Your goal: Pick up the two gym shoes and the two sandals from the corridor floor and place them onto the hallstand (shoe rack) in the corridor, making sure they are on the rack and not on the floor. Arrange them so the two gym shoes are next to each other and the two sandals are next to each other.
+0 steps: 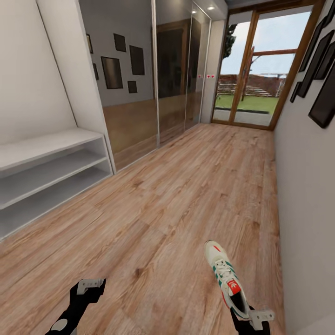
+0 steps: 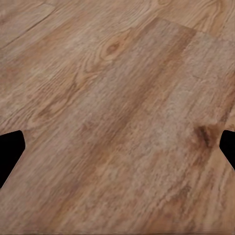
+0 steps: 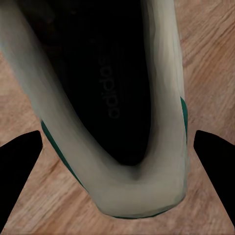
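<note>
One gym shoe [image 1: 226, 278], white with green stripes and a red-orange tongue label, is at the lower right of the head view, toe pointing away from me. My right gripper [image 1: 250, 318] is at its heel. In the right wrist view the dark shoe opening [image 3: 105, 83] lies between the fingers, and my right gripper [image 3: 117, 142] is shut on the heel's sides. My left gripper [image 1: 91, 284] is open over bare corridor floor [image 1: 153, 218], with nothing between its fingers [image 2: 122, 147]. The hallstand [image 1: 46, 144] stands at the left, shelves bare. The sandals are out of view.
Mirrored wardrobe doors [image 1: 139, 93] run along the left past the rack. A glazed wooden door [image 1: 260, 70] closes the far end. The right wall [image 1: 302, 186], hung with dark frames, is close beside the shoe. Wood floor stretches wide between rack and wall.
</note>
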